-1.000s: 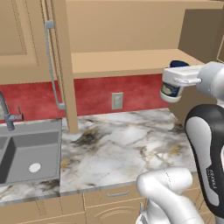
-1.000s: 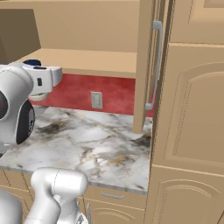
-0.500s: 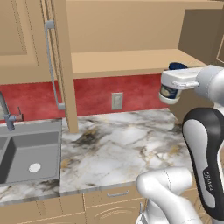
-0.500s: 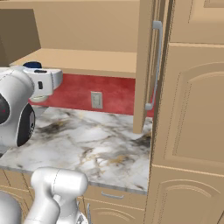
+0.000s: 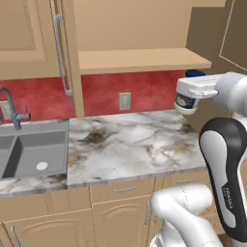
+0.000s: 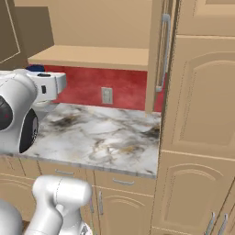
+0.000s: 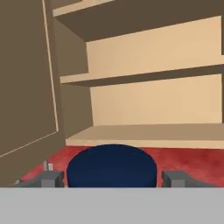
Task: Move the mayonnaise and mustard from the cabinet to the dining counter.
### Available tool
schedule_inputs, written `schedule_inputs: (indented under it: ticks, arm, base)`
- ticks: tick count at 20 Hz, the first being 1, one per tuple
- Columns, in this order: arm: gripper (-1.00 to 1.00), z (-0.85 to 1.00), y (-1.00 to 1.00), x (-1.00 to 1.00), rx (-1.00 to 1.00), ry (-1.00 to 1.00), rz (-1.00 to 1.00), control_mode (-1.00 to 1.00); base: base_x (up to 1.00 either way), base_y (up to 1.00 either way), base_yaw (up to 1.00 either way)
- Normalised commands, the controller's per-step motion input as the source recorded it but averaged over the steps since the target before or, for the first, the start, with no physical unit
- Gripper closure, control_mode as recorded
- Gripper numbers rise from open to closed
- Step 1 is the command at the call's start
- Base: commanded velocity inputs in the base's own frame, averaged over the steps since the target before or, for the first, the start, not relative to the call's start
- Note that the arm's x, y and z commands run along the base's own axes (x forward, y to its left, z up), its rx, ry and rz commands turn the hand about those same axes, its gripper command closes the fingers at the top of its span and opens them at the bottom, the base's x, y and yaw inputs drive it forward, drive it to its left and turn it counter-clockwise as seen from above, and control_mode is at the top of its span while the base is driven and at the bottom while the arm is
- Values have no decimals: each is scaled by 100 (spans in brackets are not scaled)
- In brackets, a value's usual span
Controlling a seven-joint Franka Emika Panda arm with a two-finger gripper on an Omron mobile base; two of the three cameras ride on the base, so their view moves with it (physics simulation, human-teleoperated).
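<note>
Dark-blue-lidded, the mayonnaise (image 7: pixel 111 166) sits pinched between the gripper (image 7: pixel 112 178)'s wide-set fingers at the hand view's bottom centre, out of the cabinet (image 5: pixel 140 60) at the left base view's right edge, so I judge carrying underway, next calling for the dining counter.

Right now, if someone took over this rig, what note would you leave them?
Tool: shut on the mayonnaise, one finger on either side of the jar.
Mayonnaise: held in the air in front of the open cabinet, short of the marble counter with the sink.
Done: mayonnaise is out of the cabinet.
Left: carry it to the dining counter and set it down, then fetch the mustard.
</note>
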Motion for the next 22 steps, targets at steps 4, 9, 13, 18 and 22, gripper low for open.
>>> schedule_inputs:
  ticks: [4, 9, 13, 18, 22]
  arm:
    - [100, 0, 0, 0, 0, 0, 0, 100]
    - [100, 0, 0, 0, 0, 0, 0, 100]
    - [100, 0, 0, 0, 0, 0, 0, 100]
    - [100, 0, 0, 0, 0, 0, 0, 100]
    - [100, 0, 0, 0, 0, 0, 0, 100]
  base:
    - [-100, 2, 7]
    - [-100, 39, 28]
    - [-100, 33, 57]
    - [-88, 43, 84]
    - [-59, 29, 98]
